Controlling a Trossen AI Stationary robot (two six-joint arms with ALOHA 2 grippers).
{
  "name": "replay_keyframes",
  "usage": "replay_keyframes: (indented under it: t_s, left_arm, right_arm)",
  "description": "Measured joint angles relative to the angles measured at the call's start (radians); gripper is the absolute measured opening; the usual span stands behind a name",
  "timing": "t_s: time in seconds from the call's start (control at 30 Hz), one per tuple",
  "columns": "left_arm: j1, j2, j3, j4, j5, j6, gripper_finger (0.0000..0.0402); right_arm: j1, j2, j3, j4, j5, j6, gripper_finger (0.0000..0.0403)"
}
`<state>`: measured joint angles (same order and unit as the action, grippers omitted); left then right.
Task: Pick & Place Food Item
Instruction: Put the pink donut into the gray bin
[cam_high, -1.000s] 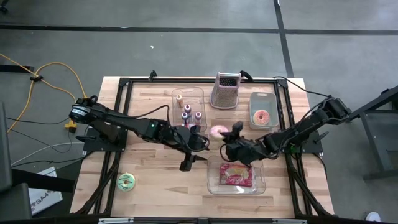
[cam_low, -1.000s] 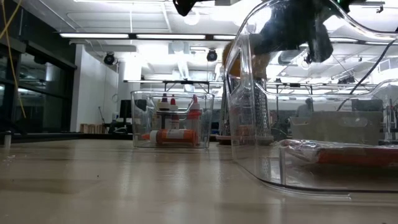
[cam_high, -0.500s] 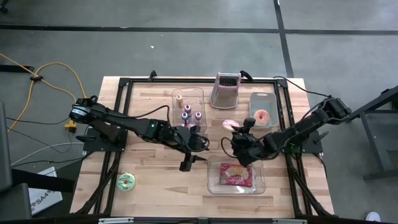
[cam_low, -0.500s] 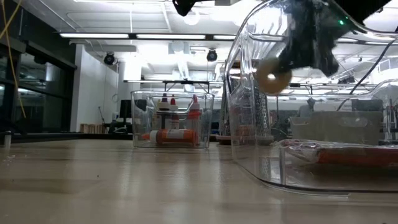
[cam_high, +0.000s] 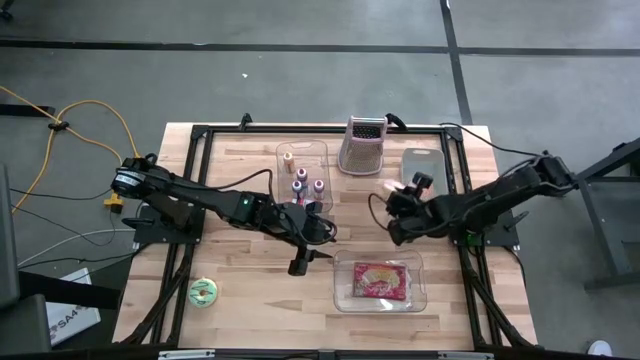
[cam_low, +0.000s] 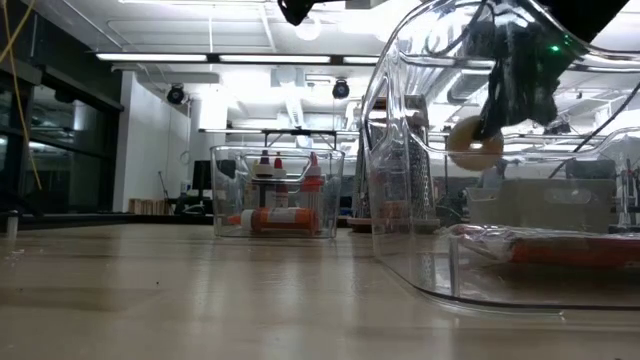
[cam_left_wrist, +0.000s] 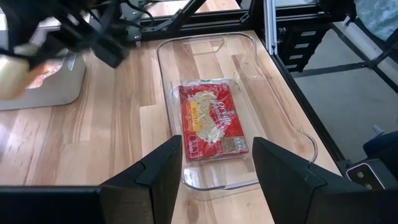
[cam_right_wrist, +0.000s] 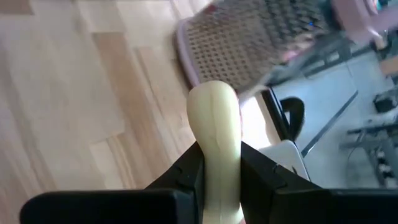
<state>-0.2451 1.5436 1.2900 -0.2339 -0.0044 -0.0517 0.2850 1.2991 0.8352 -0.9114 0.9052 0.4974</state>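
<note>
My right gripper (cam_high: 392, 203) is shut on a doughnut (cam_high: 385, 187) and holds it in the air between the grater (cam_high: 365, 145) and the grey container (cam_high: 424, 160) at the far right. In the low view the doughnut (cam_low: 474, 146) hangs below the dark fingers. My left gripper (cam_high: 322, 232) hovers open over the table's middle with nothing between its fingers (cam_left_wrist: 166, 168). It points at a clear tray (cam_left_wrist: 289, 134) with a red food packet (cam_left_wrist: 210, 118) lying flat in it. My right gripper pinches the doughnut across its thickness, one finger (cam_right_wrist: 186, 171) on each flat face. The pale rim (cam_right_wrist: 214, 118) stands on edge and sticks out past the fingertips. The fingers slant down from the table's right side. The doughnut is lifted clear of the table.
A clear bin of small bottles (cam_high: 303, 172) stands at the far middle. A green-frosted doughnut (cam_high: 203, 291) lies near the front left. The metal grater stands at the far edge. The clear tray (cam_high: 415, 290) sits at the front right, with bare wood left of it.
My right gripper has carried the doughnut from over the table's middle toward the right and far side, to beside the grey container. It has rolled on the way, so the doughnut, earlier pink face up, now stands on edge. It stays clear of the table.
</note>
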Motion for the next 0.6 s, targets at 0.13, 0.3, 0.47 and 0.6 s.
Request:
replay_keyframes:
  t_s: [0.13,0.3,0.47,0.6]
  left_arm:
    - [0.0,0.0,0.0,-0.003,0.0,0.002,0.0191]
    - [0.0,0.0,0.0,-0.008,0.0,0.002,0.0191]
    - [0.0,0.0,0.0,-0.008,0.0,0.002,0.0191]
    - [0.0,0.0,0.0,-0.008,0.0,0.002,0.0191]
  right_arm:
    - [-0.035,-0.051,0.001,-0.062,-0.023,0.064,0.0064]
    - [-0.11,-0.103,0.001,-0.122,-0.05,0.131,0.0064]
    - [-0.234,-0.12,0.0,-0.142,-0.153,0.14,0.0064]
    - [-0.344,-0.118,0.0,-0.161,-0.184,0.148,0.0064]
